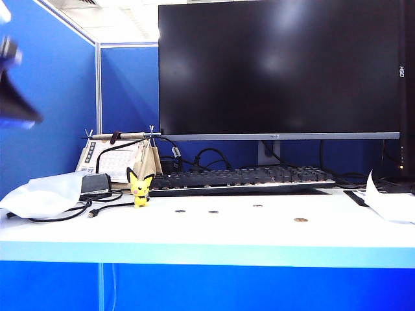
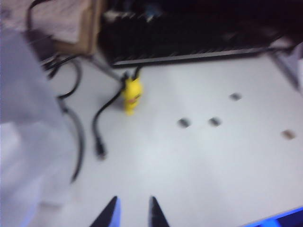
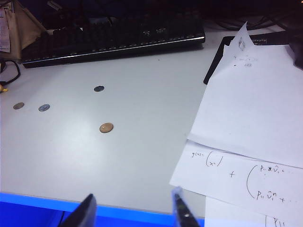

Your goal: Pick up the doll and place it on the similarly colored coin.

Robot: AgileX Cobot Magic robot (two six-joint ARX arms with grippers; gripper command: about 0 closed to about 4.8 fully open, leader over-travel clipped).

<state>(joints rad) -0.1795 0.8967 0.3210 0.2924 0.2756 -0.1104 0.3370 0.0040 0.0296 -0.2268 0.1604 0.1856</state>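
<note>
The doll (image 1: 140,188) stands upright on the white table (image 1: 214,233), a small yellow figurine with two pointed black-tipped ears, just in front of the black keyboard (image 1: 240,178) and beside a loose black cable (image 1: 61,217). In the left wrist view it appears blurred (image 2: 132,94), well ahead of the left gripper (image 2: 132,213), whose two dark fingertips (image 2: 110,215) sit close together with only a narrow gap between them — nearly closed and holding nothing, hovering above bare table and touching no object. The coin (image 1: 300,220), flat, round and golden-yellow, lies on the table well to the right of the doll, past three darker coins (image 1: 213,212) strung in a loose row between them. From the right wrist view the golden coin (image 3: 106,127) lies ahead of the right gripper (image 3: 133,210), nearer to it than the three dull ones, and nothing is between the gripper's fingers (image 3: 85,213), which stand partly open above the table's blue front edge — empty and touching nothing. Sheets of handwritten paper (image 3: 246,123) lie on the table beside the right gripper. Behind everything a large dark monitor (image 1: 279,65) stands over the keyboard, and a crumpled white bag (image 1: 39,194) rests at the table's left end in the exterior view.
</note>
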